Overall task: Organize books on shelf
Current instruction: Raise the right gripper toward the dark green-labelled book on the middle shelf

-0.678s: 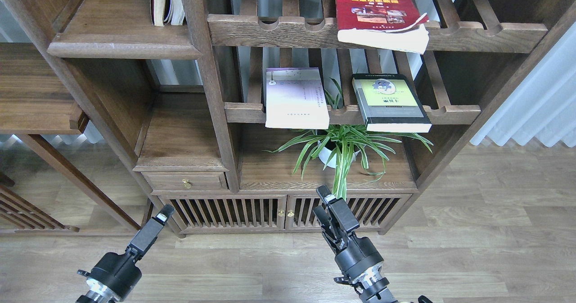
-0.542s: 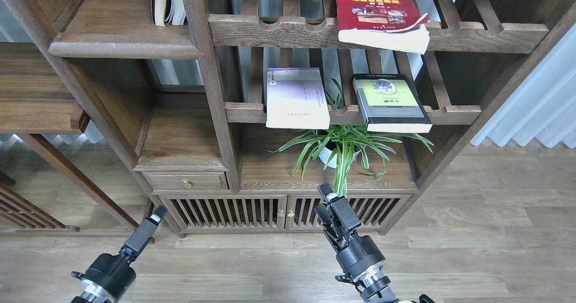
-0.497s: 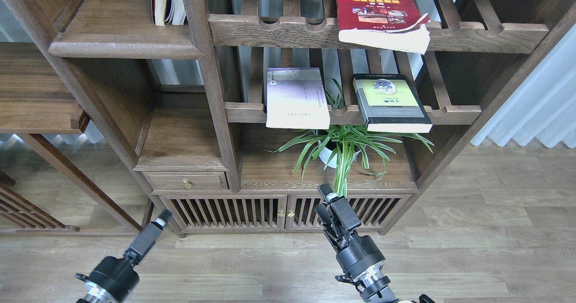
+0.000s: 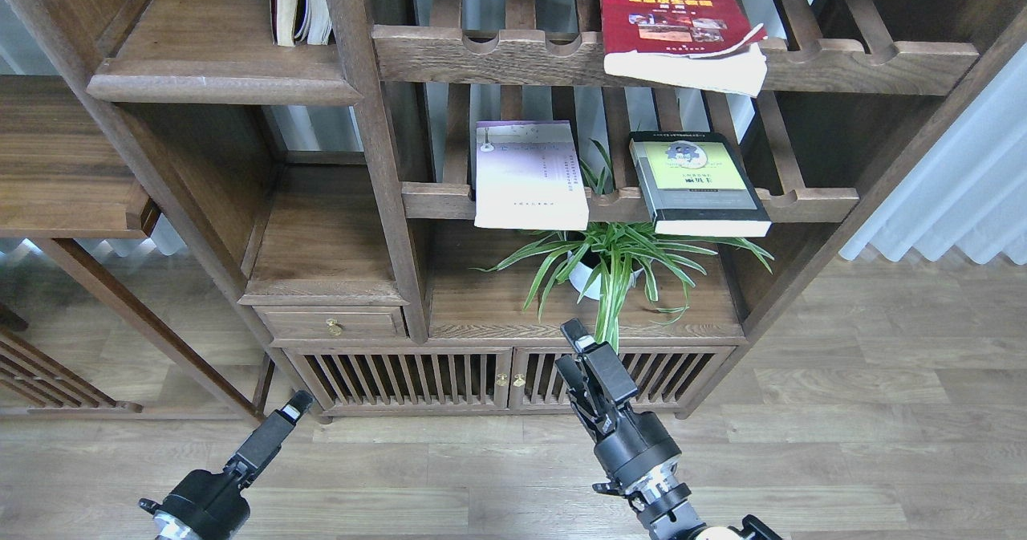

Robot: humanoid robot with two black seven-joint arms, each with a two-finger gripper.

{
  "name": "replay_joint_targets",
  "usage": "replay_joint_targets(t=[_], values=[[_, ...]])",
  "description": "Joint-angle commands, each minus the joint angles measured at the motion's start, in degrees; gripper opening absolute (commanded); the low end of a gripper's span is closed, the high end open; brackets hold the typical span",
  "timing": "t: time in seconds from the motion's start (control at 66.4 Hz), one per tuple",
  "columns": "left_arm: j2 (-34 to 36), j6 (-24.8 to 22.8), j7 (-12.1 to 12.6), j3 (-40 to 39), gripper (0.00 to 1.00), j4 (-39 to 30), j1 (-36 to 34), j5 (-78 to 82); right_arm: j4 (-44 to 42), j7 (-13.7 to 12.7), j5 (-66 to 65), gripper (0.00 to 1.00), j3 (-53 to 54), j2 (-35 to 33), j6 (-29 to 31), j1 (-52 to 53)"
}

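Note:
The thick red book (image 4: 672, 22) lies flat on the upper slatted rack, its front end overhanging the rail. The pale lavender-white book (image 4: 525, 177) and the yellow-green book with a dark grey border (image 4: 696, 183) lie flat on the lower slatted rack. The shelf (image 4: 217, 89), a solid brown board with a rounded edge, is at the upper left. My left gripper (image 4: 294, 403) is low over the floor, far below the books. My right gripper (image 4: 571, 341) is in front of the cabinet top, below the plant. Both hold nothing; their fingers cannot be told apart.
Thin books (image 4: 297, 2) stand at the shelf's right end. A potted spider plant (image 4: 610, 271) sits on the cabinet top under the lower rack. A small drawer (image 4: 333, 325) and slatted cabinet doors (image 4: 449, 378) are below. Curtains (image 4: 955, 195) hang at right.

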Motion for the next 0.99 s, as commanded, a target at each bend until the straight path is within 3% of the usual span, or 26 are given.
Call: replay_joint_targets(t=[0.0,0.407,0.979], values=[[0.0,0.0,-0.1,-0.1,1.00,0.1,0.0,0.0,-0.4,0.0,-0.1,1.00,-0.3,0.0,0.7,-0.2],[-0.9,0.0,-0.6,-1.6,1.00,0.1,1.2,-0.2,-8.6,0.4,0.2,1.00,0.5,0.0,0.7,5.9],[-1.4,0.0,-0.8,-4.5,1.00,0.1,2.7,-0.2,-9.0,0.4,-0.1,1.00,0.0,-3.0,0.7,8.9]])
